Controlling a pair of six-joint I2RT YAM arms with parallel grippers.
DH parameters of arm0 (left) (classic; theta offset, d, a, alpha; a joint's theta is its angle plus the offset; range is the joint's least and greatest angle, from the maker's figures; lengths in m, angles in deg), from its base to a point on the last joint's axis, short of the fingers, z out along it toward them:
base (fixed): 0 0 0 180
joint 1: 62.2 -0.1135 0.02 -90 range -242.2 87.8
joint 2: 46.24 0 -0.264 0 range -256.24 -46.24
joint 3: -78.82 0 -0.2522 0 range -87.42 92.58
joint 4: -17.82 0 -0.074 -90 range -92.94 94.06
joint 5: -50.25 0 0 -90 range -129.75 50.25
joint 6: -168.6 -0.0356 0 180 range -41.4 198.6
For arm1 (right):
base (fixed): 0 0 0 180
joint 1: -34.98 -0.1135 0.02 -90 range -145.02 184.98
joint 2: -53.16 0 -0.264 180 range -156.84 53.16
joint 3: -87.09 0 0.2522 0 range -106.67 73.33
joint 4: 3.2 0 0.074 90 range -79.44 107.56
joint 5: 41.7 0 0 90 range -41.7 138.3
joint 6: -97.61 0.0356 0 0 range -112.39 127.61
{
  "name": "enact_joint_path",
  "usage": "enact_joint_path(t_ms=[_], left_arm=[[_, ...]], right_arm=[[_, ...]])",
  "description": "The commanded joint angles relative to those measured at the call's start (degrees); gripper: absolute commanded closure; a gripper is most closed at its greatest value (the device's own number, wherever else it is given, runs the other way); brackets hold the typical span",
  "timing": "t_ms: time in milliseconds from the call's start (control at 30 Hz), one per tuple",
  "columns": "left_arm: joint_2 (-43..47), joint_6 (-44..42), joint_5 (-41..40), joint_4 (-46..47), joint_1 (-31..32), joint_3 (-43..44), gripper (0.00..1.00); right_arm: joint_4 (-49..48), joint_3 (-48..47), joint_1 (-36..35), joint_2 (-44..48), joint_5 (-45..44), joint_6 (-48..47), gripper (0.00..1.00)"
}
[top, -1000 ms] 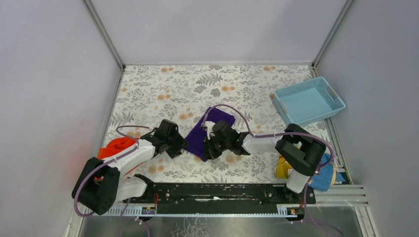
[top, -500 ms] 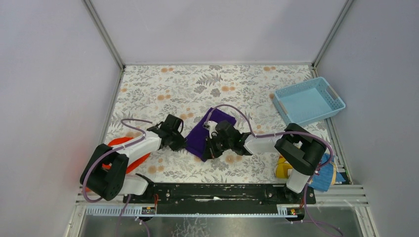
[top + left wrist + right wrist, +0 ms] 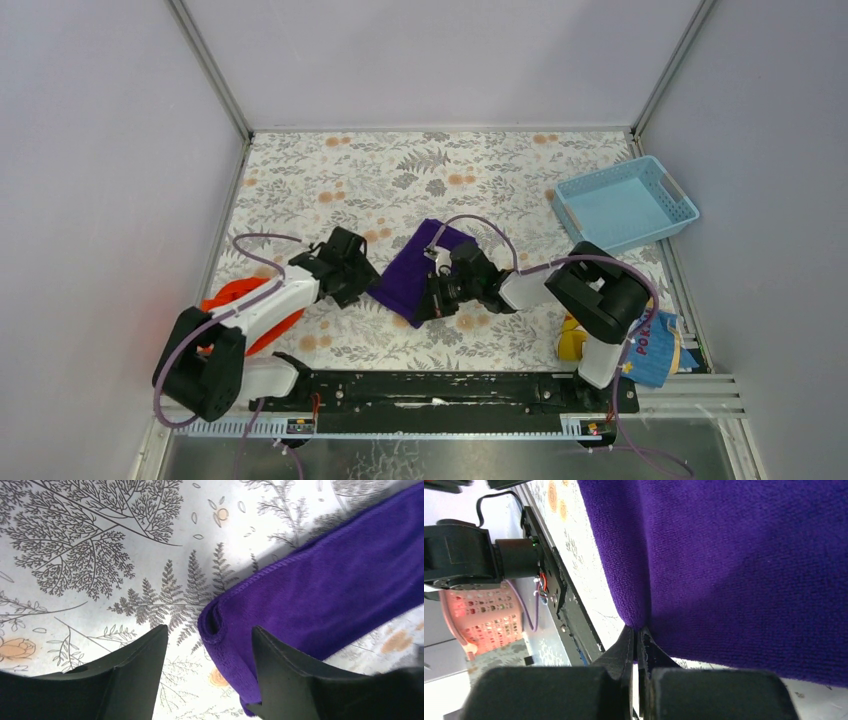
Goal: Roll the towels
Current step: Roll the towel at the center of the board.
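My right gripper (image 3: 638,632) is pressed together on a fold at the near edge of the purple towel (image 3: 749,555), pinching it. My left gripper (image 3: 209,630) is spread, a finger on either side of the towel's doubled-over corner; I cannot tell whether they touch it. The towel lies mid-table between my arms. The orange-red towel (image 3: 232,294) sits under my left arm. A light blue basket (image 3: 625,205) stands far right, well apart, its pale floor in plain view.

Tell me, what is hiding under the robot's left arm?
An orange-red towel lies under the left arm. Its edges peek out on both sides, but the arm covers its middle, so I cannot tell whether it is flat or rolled.
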Motion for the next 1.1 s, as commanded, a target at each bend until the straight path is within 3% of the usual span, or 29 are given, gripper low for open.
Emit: enact_joint_path(t_ms=[0,67,200,333,533,700,1067], left_arm=[[7.2,-0.6,-1.2,-3.1,-0.3,0.4,0.33],[11.6,-0.6,-1.0,-3.6,-0.4,-1.1,0.24],[18.5,-0.5,0.9,-3.8,-0.4,-5.3,0.18],[22.0,-0.3,5.3,-1.9,-0.6,-9.6,0.17],[26.3,0.6,10.3,5.1,-1.0,-16.1,0.2],[24.9,0.3,10.7,8.1,-1.6,-16.9,0.27],[17.1,0.9,12.5,15.9,-2.0,-16.7,0.3]], right_arm=[[-12.8,2.7,2.0,-2.3,5.4,8.3,1.0],[-15.9,3.7,2.9,-3.7,6.3,10.7,1.0],[-22.2,5.0,4.5,-7.1,8.3,16.0,1.0],[-26.6,5.4,5.6,-10.2,10.4,19.9,1.0],[-24.8,4.3,5.8,-11.4,10.9,20.2,1.0],[-23.4,4.1,5.9,-11.3,11.0,19.7,1.0],[-21.0,3.4,5.9,-11.0,10.8,18.5,1.0]])
